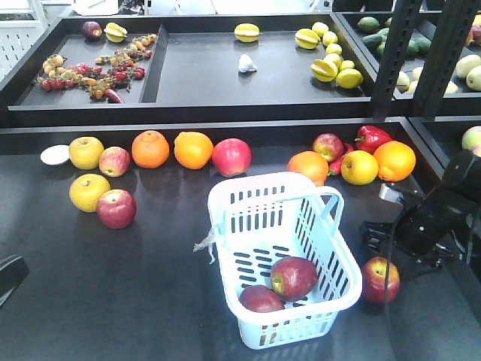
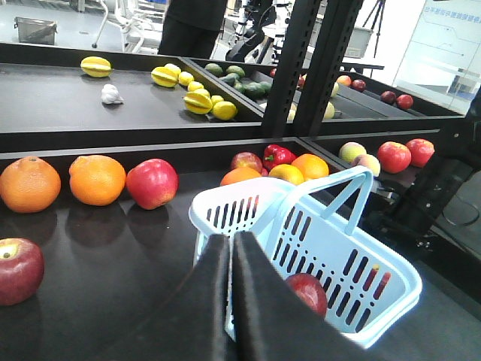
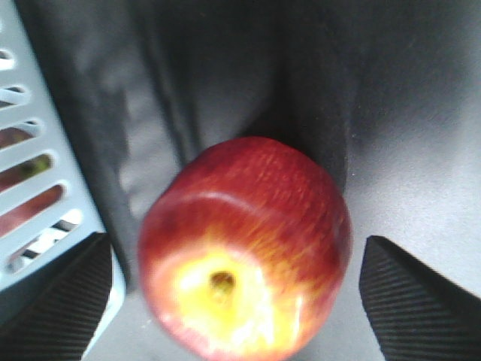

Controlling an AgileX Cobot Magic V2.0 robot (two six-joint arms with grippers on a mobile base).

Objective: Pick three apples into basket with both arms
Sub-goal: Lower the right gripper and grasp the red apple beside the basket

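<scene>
Left wrist-mounted view shows the left gripper (image 2: 231,297) with its two flat black fingers pressed together and nothing between them, held far off to the left of the pale blue basket (image 2: 248,214), inside which one dark red apple (image 2: 307,292) shows. Moving rightward, the exterior front-facing view gives the whole layout: the basket (image 1: 225,207) sits on the dark table (image 1: 98,301) with two apples in it, one (image 1: 261,298) lying low by the near wall and one (image 1: 293,277) beside and partly over it, while the third apple (image 1: 380,279) lies on the table just outside the basket's right wall, under the right arm (image 1: 440,214). The right wrist view shows this up close: the right gripper (image 3: 233,297) is spread wide, its two ribbed fingertips (image 3: 64,301) standing either side of the apple (image 3: 244,248) and not touching it, with the basket's slotted wall (image 3: 34,165) close on one side. So the step in hand appears to be the grasp of the last apple. To do it well, the fingers should probably sink until they straddle the fruit's widest part, stay clear of the basket wall, then close gently so the round apple does not squirt out; the lift must clear the rim before release. The front view, in turn, shows the right fingers spread just behind the apple.
</scene>
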